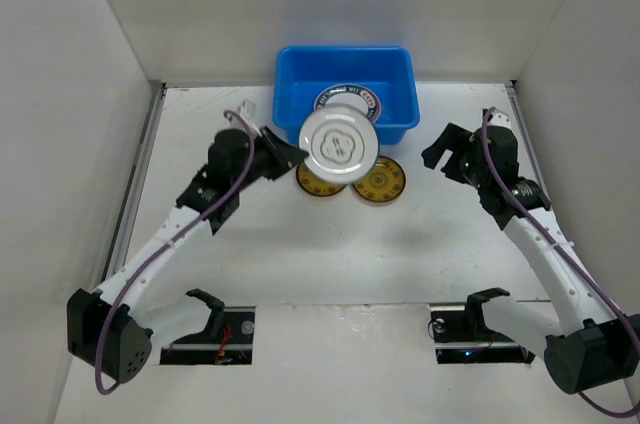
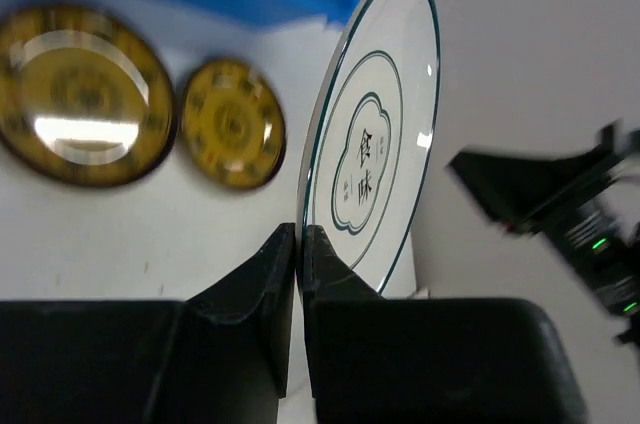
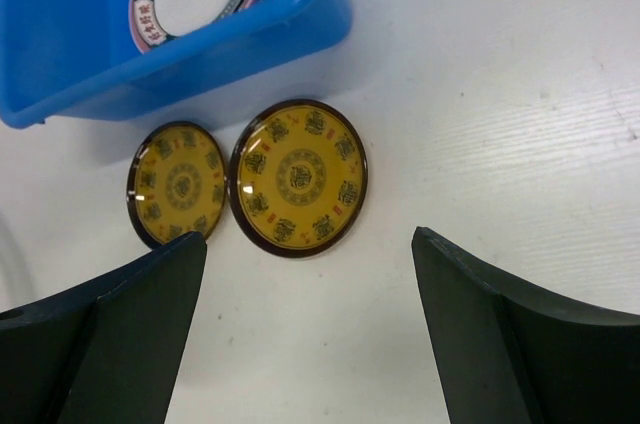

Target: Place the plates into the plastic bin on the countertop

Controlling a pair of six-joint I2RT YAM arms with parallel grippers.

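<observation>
The left gripper (image 2: 299,241) clamped the white plate (image 2: 372,144) by its thin green rim; dark characters marked its centre. The right gripper (image 3: 310,264) gaped empty.

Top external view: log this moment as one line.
left gripper shut on white plate by bin near rim | right gripper open, empty | amber plates on countertop

Black Chinese characters, seemingly 食味, centred on the white plate (image 2: 372,144)

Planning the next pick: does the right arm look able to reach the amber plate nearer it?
Probably yes: the right gripper is open and that amber plate lies flat on the countertop ahead, nothing between them.
</observation>
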